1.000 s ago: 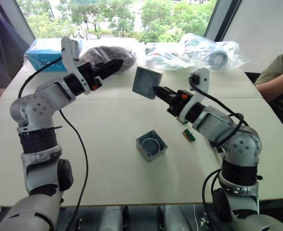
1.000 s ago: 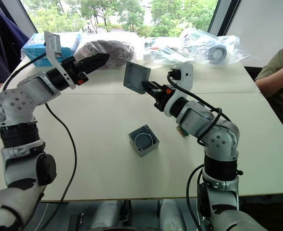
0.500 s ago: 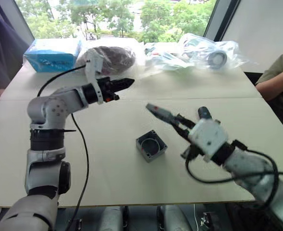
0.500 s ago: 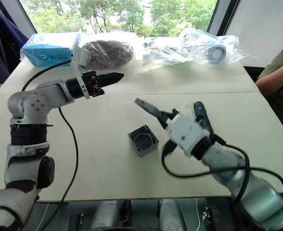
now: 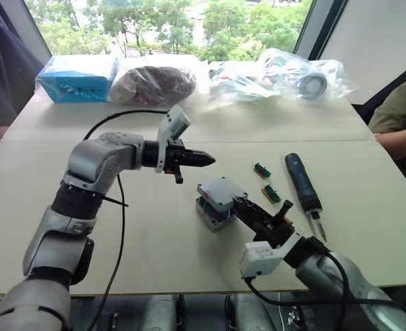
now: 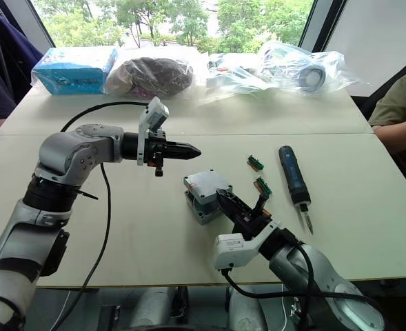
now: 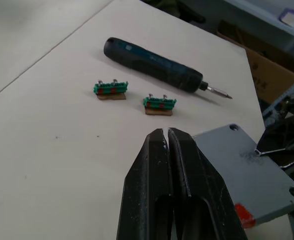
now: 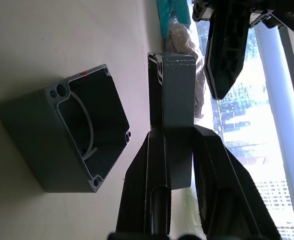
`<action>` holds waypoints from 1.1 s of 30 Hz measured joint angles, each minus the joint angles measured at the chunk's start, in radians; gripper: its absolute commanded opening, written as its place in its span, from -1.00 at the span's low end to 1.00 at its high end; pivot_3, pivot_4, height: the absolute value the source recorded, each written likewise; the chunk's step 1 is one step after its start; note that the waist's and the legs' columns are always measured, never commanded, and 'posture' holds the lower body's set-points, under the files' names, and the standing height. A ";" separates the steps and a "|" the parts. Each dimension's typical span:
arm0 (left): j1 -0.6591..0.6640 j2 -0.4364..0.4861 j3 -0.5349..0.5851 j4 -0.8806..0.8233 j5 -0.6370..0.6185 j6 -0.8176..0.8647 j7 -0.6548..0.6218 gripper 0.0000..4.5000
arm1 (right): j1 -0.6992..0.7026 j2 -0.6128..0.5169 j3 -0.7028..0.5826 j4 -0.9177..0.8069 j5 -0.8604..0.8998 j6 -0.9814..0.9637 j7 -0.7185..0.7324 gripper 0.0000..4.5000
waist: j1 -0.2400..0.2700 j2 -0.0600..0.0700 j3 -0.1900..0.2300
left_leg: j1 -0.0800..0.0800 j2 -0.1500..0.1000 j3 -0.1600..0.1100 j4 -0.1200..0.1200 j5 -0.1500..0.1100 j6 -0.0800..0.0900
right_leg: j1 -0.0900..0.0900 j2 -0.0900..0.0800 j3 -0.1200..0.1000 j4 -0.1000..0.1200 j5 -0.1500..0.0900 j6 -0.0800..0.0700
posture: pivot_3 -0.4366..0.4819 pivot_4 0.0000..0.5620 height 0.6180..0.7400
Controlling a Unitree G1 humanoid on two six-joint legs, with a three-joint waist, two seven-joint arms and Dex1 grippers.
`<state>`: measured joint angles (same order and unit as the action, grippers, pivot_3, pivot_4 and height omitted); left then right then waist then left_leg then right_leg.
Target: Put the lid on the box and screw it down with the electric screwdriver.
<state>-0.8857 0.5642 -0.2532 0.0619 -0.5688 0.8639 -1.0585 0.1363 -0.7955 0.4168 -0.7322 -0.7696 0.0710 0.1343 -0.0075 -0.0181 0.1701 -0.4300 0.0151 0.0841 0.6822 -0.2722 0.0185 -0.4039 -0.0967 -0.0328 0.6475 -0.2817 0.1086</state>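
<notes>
The grey lid [image 5: 221, 191] hangs tilted just over the open grey box [image 5: 208, 214] at the table's middle. My right gripper [image 5: 239, 203] is shut on the lid's near edge. In the right wrist view the lid [image 8: 175, 90] stands edge-on between the fingers, apart from the box [image 8: 77, 135] with its pale curved part inside. My left gripper [image 5: 207, 161] is shut and empty, hovering left of and slightly beyond the lid. The dark blue electric screwdriver [image 5: 300, 183] lies on the table to the right, bit pointing toward me.
Two small green-and-brown connector pieces [image 5: 261, 169] [image 5: 271, 193] lie between the box and the screwdriver. A blue carton [image 5: 75, 77], a dark bundle [image 5: 153, 84] and clear plastic bags [image 5: 296, 76] line the far edge. A person's arm [image 5: 396, 127] rests at the right.
My right arm swung down and brought the lid from high above the table to just over the box. My left gripper shut and moved lower, toward the table's middle.
</notes>
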 measured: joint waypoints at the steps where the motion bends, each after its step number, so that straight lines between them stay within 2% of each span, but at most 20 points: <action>1: 0.000 0.000 -0.009 0.000 0.008 -0.006 -0.011 -0.96 | 0.005 0.013 -0.001 0.004 -0.013 -0.007 0.001 -0.95 | 0.000 0.000 0.000 | 0.000 0.000 0.000 0.000 0.000 0.000 | 0.000 0.000 0.000 0.000 0.000 0.000 | -0.05 -0.47 1.00; 12: 0.040 -0.016 -0.128 -0.013 0.154 -0.131 -0.087 -0.96 | 0.052 0.091 -0.023 0.073 -0.112 -0.110 0.050 -0.95 | 0.003 0.000 0.000 | 0.001 0.000 0.000 0.000 0.000 0.000 | 0.001 0.000 0.000 0.000 0.000 0.000 | -0.05 -0.47 1.00; 24: 0.040 -0.051 -0.114 0.005 0.186 -0.145 -0.101 -0.96 | 0.051 0.181 -0.102 0.105 -0.144 -0.175 0.046 -0.95 | 0.015 0.000 0.000 | 0.001 0.000 -0.001 0.001 0.000 0.000 | 0.001 0.000 0.000 0.002 0.000 0.000 | -0.05 -0.47 1.00; 33: 0.036 -0.078 -0.075 0.041 0.187 -0.145 -0.089 -0.96 | 0.040 0.232 -0.111 0.112 -0.198 -0.194 0.073 -0.95 | 0.019 0.000 0.000 | 0.002 0.000 -0.001 0.001 0.000 0.000 | 0.002 0.000 0.000 0.002 0.000 0.000 | -0.05 -0.47 1.00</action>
<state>-0.8493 0.4866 -0.3284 0.1028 -0.3819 0.7186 -1.1471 0.1767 -0.5638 0.3058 -0.6202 -0.9675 -0.1229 0.2071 0.0119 -0.0181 0.1701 -0.4279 0.0147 0.0832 0.6836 -0.2723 0.0188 -0.4016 -0.0965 -0.0329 0.6494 -0.2817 0.1085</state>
